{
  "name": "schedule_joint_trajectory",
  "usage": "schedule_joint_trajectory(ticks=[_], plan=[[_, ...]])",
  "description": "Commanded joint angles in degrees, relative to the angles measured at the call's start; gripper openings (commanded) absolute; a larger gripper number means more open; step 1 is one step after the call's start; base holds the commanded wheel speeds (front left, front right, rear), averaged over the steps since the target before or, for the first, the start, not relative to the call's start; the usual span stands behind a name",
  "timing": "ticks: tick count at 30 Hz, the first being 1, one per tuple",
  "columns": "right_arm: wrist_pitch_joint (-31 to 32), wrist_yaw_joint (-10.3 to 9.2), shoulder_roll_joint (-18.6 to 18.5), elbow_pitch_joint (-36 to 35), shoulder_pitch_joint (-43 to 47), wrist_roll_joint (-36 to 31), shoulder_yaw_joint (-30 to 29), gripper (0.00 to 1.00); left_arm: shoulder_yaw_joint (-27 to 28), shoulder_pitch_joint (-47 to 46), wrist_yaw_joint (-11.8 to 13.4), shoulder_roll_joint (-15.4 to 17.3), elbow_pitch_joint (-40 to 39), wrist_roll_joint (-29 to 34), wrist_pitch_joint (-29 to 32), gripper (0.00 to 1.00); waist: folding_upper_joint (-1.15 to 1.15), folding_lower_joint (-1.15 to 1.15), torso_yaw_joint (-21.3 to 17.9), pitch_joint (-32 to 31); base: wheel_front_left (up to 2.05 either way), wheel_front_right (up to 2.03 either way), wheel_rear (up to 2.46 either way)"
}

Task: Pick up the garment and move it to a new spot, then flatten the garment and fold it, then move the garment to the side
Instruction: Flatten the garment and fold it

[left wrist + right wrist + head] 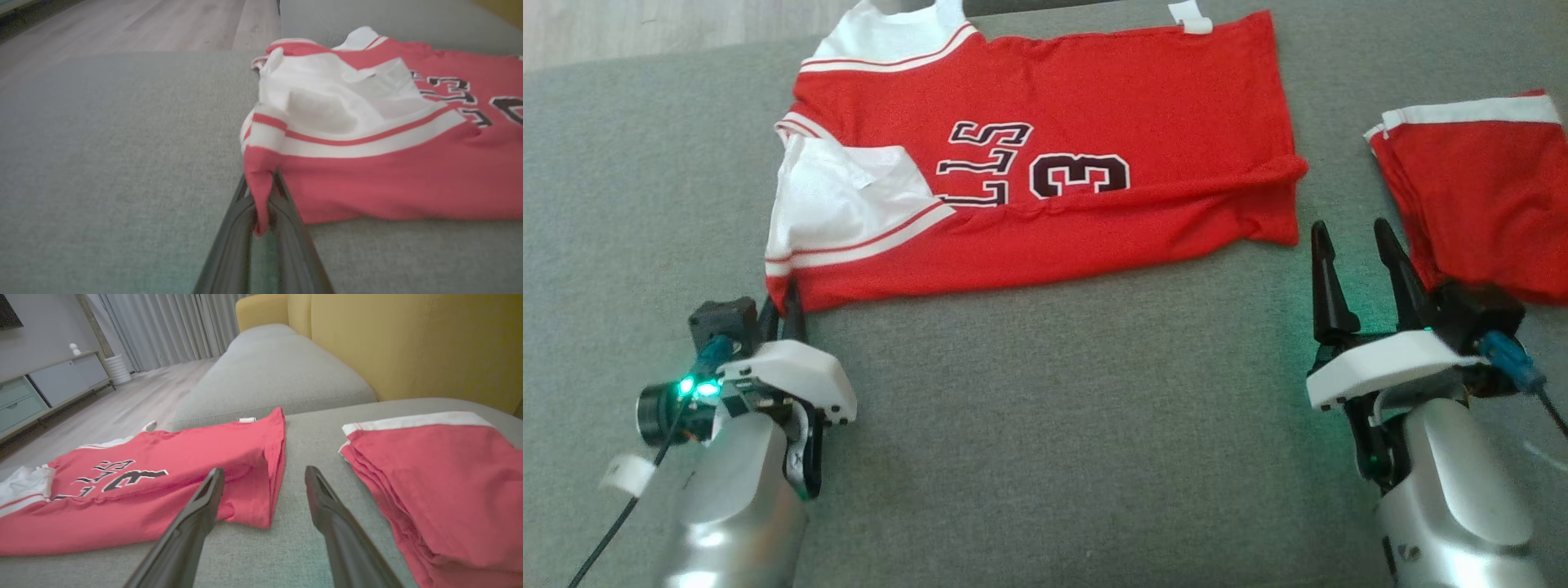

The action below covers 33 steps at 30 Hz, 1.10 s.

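Jersey (1045, 163) lies flat on cushion (1045, 425), 12 o'clock of both arms. Left fingers (293, 220) pinch its 7 o'clock corner; right fingers (1327, 286) gape empty just off its 5 o'clock corner. One-sided pull would likely bunch it, and the thin pinch may slip.

A home living room. Grey fabric sofa cushions (269, 371) fill the middle of the right wrist view, with a mustard-yellow upholstered backrest (408, 343) at the upper right. Pale floor-length curtains (163, 326) hang at the top, above light wood-plank flooring (122, 408). At the left edge stands a low sideboard (61, 377) with drawers, a small white ornament (74, 348) on top, and a dark screen's corner (6, 312) above it
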Motion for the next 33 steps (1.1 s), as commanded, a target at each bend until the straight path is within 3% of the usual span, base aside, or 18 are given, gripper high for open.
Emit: schedule_joint_trajectory(ticks=[1,6,12,22,23,24,33], plan=[[1.4,-0.04,0.3,0.0,-2.6,-0.3,0.3,1.0,2.1,-1.7,-0.1,1.8,-1.9,-0.6,-2.6,0.0,0.0,0.0,0.5,-0.1,0.0,0.0,0.0],[6.9,-0.04,0.3,7.7,-6.2,1.2,-2.8,1.0,2.0,-3.0,-1.2,1.4,-5.8,-0.6,-8.6,0.0,0.0,0.0,2.0,-0.1,0.0,0.0,0.0],[11.5,-0.04,0.3,18.7,-12.3,6.8,-3.2,1.0,0.2,-3.3,-2.6,0.8,-8.8,0.4,-10.0,0.0,0.0,0.0,3.7,0.2,0.0,0.0,0.0],[12.1,-0.04,0.3,37.8,-23.1,13.2,1.0,1.0,-1.7,-3.4,-2.7,0.5,-10.7,1.3,-10.4,0.0,0.0,0.0,5.7,1.0,0.0,0.0,0.0],[11.6,-0.04,0.3,38.9,-23.8,13.1,1.8,0.38,-1.8,-3.3,-2.7,0.6,-10.6,1.3,-10.4,0.0,0.0,0.0,5.7,1.1,0.0,0.0,0.0],[10.8,-0.04,0.3,40.0,-24.4,12.5,2.6,0.0,-1.8,-3.3,-2.6,0.8,-10.5,1.3,-10.4,0.0,0.0,0.0,5.7,1.0,0.0,0.0,0.0],[1.9,-0.04,0.3,47.0,-26.6,4.3,3.5,0.0,-1.4,-1.0,-2.0,2.5,-8.5,0.8,-10.4,0.0,0.0,0.0,4.0,-2.0,0.0,0.0,0.0]])
